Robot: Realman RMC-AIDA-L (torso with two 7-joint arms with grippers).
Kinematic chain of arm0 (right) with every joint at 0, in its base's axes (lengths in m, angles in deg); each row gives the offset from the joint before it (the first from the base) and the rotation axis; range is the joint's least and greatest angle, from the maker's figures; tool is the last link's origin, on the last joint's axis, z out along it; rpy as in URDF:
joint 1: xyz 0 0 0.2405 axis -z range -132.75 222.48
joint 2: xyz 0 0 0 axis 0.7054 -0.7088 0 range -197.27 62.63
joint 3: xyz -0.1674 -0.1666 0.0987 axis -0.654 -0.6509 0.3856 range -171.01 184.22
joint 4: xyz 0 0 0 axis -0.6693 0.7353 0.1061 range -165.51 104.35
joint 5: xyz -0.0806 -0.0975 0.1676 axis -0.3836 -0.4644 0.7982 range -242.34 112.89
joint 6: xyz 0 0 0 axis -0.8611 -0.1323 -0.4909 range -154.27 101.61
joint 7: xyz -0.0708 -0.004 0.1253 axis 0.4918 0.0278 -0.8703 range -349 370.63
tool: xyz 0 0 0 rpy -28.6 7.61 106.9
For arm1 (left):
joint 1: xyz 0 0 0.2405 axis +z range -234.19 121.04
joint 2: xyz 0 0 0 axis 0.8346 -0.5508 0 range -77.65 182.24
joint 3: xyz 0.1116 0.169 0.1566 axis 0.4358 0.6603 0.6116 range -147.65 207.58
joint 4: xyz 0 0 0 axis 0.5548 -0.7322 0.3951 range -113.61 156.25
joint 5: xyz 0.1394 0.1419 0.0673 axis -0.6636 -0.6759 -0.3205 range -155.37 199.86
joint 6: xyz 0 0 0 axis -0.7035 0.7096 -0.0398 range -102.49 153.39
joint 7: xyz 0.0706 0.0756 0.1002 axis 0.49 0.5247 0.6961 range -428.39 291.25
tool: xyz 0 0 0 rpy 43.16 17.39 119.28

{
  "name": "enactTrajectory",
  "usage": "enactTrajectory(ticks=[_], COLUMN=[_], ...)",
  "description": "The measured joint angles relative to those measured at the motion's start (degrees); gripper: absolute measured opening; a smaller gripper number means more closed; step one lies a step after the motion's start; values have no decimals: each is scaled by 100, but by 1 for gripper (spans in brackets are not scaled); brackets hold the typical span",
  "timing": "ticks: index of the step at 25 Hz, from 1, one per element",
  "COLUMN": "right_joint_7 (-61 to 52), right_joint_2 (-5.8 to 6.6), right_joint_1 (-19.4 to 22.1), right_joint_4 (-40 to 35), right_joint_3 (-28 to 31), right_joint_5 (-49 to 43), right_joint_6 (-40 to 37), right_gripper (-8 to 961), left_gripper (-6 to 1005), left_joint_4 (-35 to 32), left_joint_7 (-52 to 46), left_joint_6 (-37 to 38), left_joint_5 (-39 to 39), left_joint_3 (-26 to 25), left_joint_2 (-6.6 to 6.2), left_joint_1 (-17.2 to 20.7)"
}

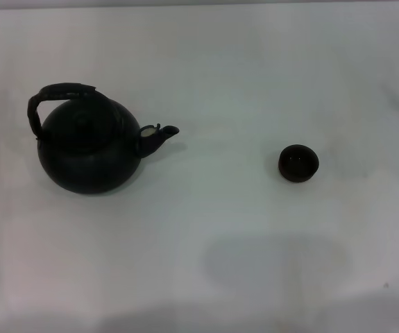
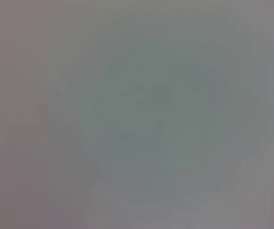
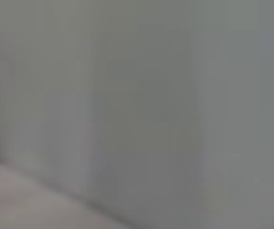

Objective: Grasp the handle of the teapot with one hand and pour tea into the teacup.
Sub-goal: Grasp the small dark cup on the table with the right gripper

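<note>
In the head view the round matte black teapot (image 1: 88,149) stands upright on the white table, at the left. Its arched black handle (image 1: 53,94) rises over the lid, leaning toward the left. The short spout (image 1: 159,134) points right, toward the teacup. The small dark teacup (image 1: 298,163) stands upright to the right of the pot, well apart from it. Neither gripper shows in any view. The left wrist view holds only a blank grey surface; the right also shows an edge and a paler surface at the lower left.
The white table (image 1: 213,83) spreads all around the two objects. A faint grey shadow (image 1: 275,260) lies on it near the front, right of centre.
</note>
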Motion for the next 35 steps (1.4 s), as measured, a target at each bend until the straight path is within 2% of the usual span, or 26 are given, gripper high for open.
enactTrajectory(ticks=[5,11,17,27,35], right_joint_7=[-1421,-2207,-2568,-2460,-2516], right_joint_2=[-54,-366,-393,-408,-412], right_joint_1=[-165,-182,-191,-274,-328], right_joint_4=[-1177,-2273,-2310,-2010,-1955], right_joint_3=[-96,-663,-1563,-3489,-3626], right_joint_5=[-1401,-2510,-2639,-2445,-2431], right_joint_6=[1066,1317,978,-901,-958], right_gripper=[855,855,854,858,860], left_gripper=[834,835,835,834,835], left_joint_4=[15,73,73,131,131], left_joint_7=[-36,8,8,71,145], left_joint_6=[-7,-141,-225,-430,-455], left_joint_5=[-1,-2,-47,-73,-66], left_joint_3=[-5,-4,-5,-6,-34], left_joint_2=[12,15,16,9,9], left_joint_1=[36,-62,-131,-177,-162])
